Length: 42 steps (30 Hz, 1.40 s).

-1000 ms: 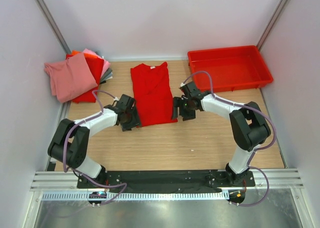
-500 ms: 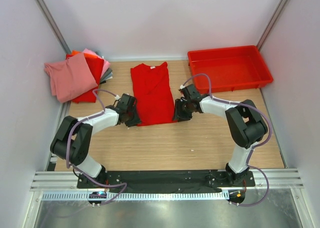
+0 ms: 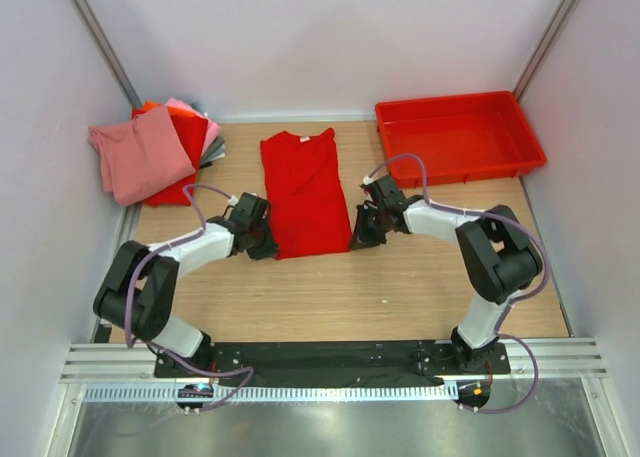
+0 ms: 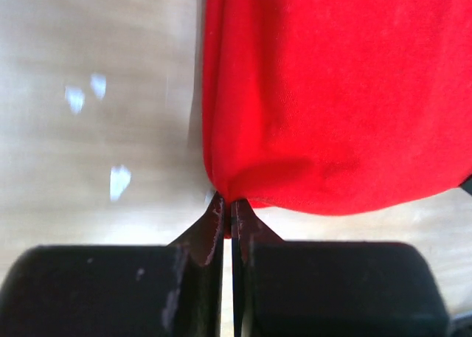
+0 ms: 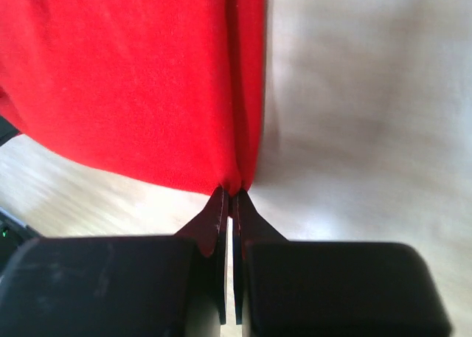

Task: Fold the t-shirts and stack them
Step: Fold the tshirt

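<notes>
Top external view: plain bright red cloth t-shirt [image 3: 302, 189], flat on desk [image 3: 400, 287]. Left end effector [image 3: 265, 245], right end effector [image 3: 357, 239]: clamped on its hem corners, 7 and 5 o'clock. Step: fold. Next, likely: raise both corners evenly toward 12 o'clock.

Pale walls [image 3: 330, 37] enclose a light wooden table [image 3: 400, 287].

Left arm [image 3: 190, 245], right arm [image 3: 450, 220]: black joints, white links, looping mauve cables [image 3: 405, 160]; dark tapered fingers [image 4: 210, 230].
</notes>
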Each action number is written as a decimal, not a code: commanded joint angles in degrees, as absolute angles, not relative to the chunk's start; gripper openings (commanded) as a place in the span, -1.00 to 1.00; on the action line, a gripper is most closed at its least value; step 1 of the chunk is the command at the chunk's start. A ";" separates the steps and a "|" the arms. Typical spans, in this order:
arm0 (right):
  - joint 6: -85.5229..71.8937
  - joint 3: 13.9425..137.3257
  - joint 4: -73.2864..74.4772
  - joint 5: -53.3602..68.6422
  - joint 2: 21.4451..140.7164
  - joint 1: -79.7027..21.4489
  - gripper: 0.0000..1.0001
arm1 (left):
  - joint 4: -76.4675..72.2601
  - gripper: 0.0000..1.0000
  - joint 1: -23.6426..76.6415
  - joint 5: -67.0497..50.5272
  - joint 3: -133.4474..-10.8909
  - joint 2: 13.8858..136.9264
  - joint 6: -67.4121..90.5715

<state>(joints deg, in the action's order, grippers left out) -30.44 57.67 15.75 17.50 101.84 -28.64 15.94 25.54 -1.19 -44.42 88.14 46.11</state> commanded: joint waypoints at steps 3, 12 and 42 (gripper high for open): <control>-32.78 50.73 18.28 16.53 87.64 -29.26 -0.97 | 26.69 -1.00 27.59 -2.55 -42.02 78.06 46.84; -42.44 41.41 27.59 10.29 62.33 -40.41 -0.97 | 39.80 -1.00 38.49 -1.14 -37.27 55.67 56.94; -28.66 77.32 40.17 -6.50 83.03 -29.81 -0.97 | 50.99 -1.00 24.46 0.54 -77.06 86.17 40.44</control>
<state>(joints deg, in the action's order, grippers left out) -34.96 70.11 42.65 -3.86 76.82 -34.20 52.18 29.28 0.75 -72.95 79.64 46.33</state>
